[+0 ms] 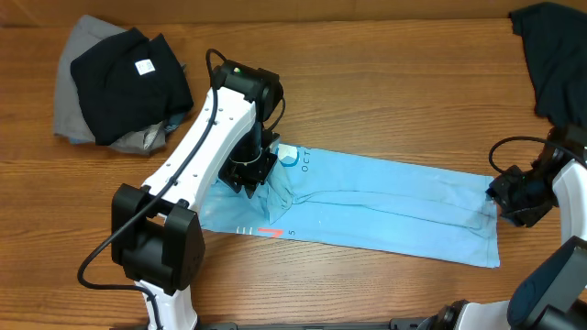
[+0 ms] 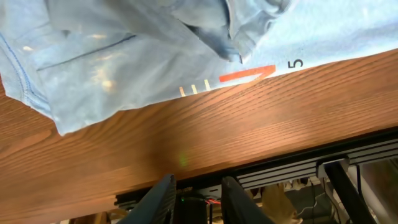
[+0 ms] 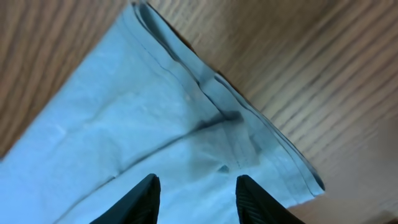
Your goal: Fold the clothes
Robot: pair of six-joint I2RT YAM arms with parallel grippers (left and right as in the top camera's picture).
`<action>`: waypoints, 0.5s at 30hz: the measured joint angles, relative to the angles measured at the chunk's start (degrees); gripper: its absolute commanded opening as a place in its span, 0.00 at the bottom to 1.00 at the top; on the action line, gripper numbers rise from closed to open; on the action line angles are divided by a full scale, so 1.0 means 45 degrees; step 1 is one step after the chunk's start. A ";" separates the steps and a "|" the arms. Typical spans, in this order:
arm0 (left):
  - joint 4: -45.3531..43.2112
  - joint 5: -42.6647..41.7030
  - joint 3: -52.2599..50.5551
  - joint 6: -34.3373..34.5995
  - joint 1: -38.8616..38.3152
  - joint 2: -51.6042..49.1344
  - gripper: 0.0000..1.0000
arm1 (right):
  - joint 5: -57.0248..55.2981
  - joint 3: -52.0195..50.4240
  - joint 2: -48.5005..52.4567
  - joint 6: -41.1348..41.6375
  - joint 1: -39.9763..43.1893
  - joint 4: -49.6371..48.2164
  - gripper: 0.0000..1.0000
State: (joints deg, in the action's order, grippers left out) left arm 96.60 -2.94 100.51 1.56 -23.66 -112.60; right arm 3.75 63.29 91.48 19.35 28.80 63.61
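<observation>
Although the wooden surface (image 1: 385,101) fills most of the overhead view, its far and near edges show at the top and bottom. The light blue T-shirt (image 1: 385,206) lies across its middle and right as a long, narrow strip, slanting down toward the right. Its left end is partly hidden under the white left arm (image 1: 197,147), and the cloth there is bunched into wrinkles.

At the upper left a black garment (image 1: 128,78) sits on top of a grey garment (image 1: 78,101), so only the rim of the grey one shows. A dark garment (image 1: 555,55) at the upper right corner is cut off by the frame, and I cannot tell what shape it has.

The left claw (image 2: 198,179) hangs over the shirt's bunched left end. Its fingers stand a little apart with nothing between them, clear of the cloth.

The right claw (image 3: 197,178) is at the shirt's right end, over a hemmed corner. Its fingers stand wider apart, the flat cloth shows in the gap, and nothing is pinched. The tips hang above the fabric without touching it.

The navy lettering (image 1: 305,158) beside the left arm reads "OCT". A small red mark (image 2: 245,76) lies by the shirt's near edge, next to a printed 5.
</observation>
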 measured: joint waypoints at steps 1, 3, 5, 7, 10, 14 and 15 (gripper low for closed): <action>-0.0015 0.0015 0.0000 0.0000 0.0000 0.0000 0.29 | 0.0185 0.0000 0.0000 -0.0039 0.0000 -0.0121 0.43; -0.0078 0.0121 0.0000 0.0044 0.0019 0.0000 0.31 | 0.0763 0.0000 0.0000 -0.0301 0.0000 -0.0321 0.44; -0.0189 0.0282 -0.0005 0.0092 0.0058 0.0000 0.32 | 0.1355 0.0000 0.0000 -0.0510 0.0000 -0.0418 0.46; -0.0549 0.0350 -0.0010 0.0126 0.0146 0.0000 0.33 | 0.1831 0.0000 0.0000 -0.0665 0.0000 -0.0510 0.47; -0.1457 0.0427 -0.0180 0.0185 0.0233 0.0019 0.42 | 0.2239 0.0000 0.0000 -0.0777 0.0000 -0.0529 0.47; -0.2652 0.0695 -0.0947 0.0296 0.0209 0.0049 0.47 | 0.2589 -0.0005 0.0000 -0.0879 0.0000 -0.0515 0.47; -0.2958 0.0884 -0.1243 0.0340 0.0199 0.0049 0.48 | 0.2657 -0.0005 0.0000 -0.0884 0.0000 -0.0515 0.47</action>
State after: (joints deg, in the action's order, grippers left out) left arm 83.29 1.04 94.91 3.09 -22.76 -112.38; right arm 15.70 63.26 91.48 15.38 28.80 61.30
